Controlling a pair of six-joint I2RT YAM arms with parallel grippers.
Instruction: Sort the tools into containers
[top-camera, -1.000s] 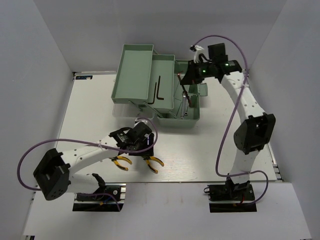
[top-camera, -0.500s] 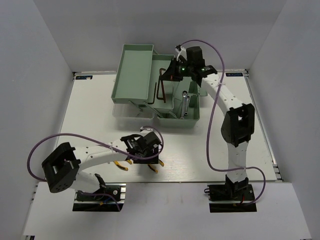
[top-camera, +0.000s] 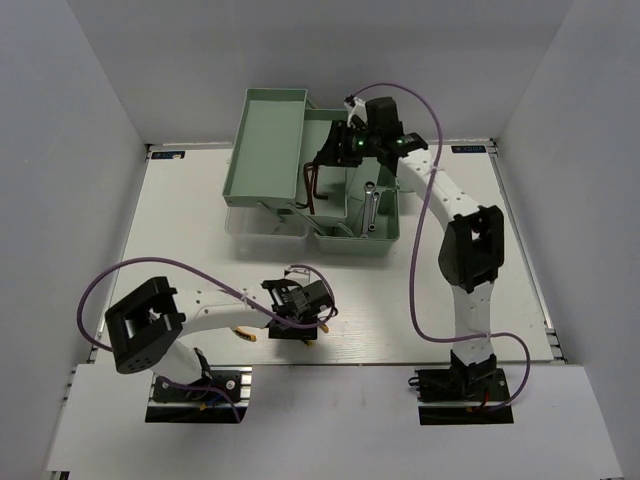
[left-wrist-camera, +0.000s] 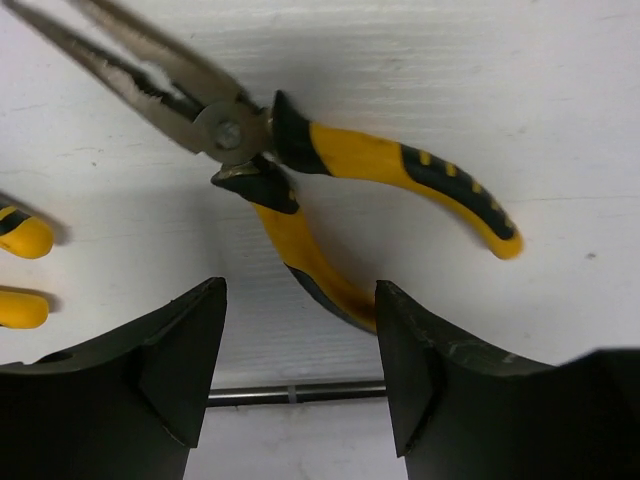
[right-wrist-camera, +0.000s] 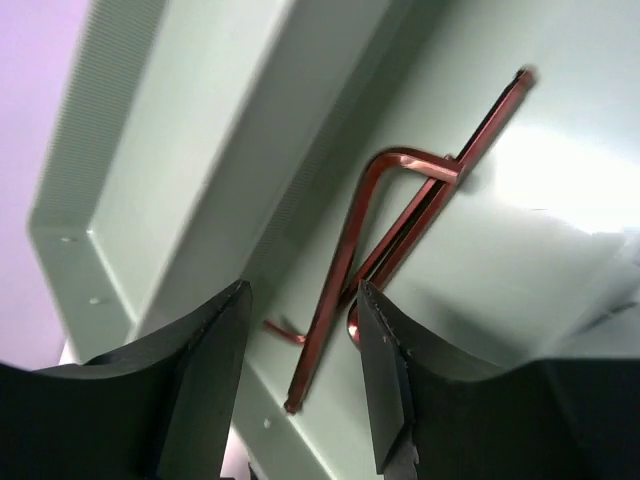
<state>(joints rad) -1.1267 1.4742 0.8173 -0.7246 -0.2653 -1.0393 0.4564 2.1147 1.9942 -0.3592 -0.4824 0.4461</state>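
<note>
My left gripper (top-camera: 297, 322) (left-wrist-camera: 300, 370) is open and low over a yellow-handled pliers (left-wrist-camera: 350, 165) that lies flat on the table. One of its handles runs in between the jaws, close to the right finger (left-wrist-camera: 415, 365). The second pliers (top-camera: 246, 333) lies to the left, and its handle tips (left-wrist-camera: 20, 238) show in the left wrist view. My right gripper (top-camera: 332, 157) (right-wrist-camera: 300, 390) is open above three thin L-shaped hex keys (right-wrist-camera: 345, 270) (top-camera: 314, 187) that lie in the middle tray of the mint-green toolbox (top-camera: 268, 130). Silver wrenches (top-camera: 371, 205) lie in the base bin (top-camera: 386, 238).
The toolbox stands at the back centre with its trays fanned to the left. A translucent lid (top-camera: 245, 222) sticks out below the trays. Purple cables loop off both arms. White walls close in the table's sides and back.
My left gripper has moved nearer, down over the right-hand pliers. My right arm has swung left from the base bin to above the hex-key tray.
</note>
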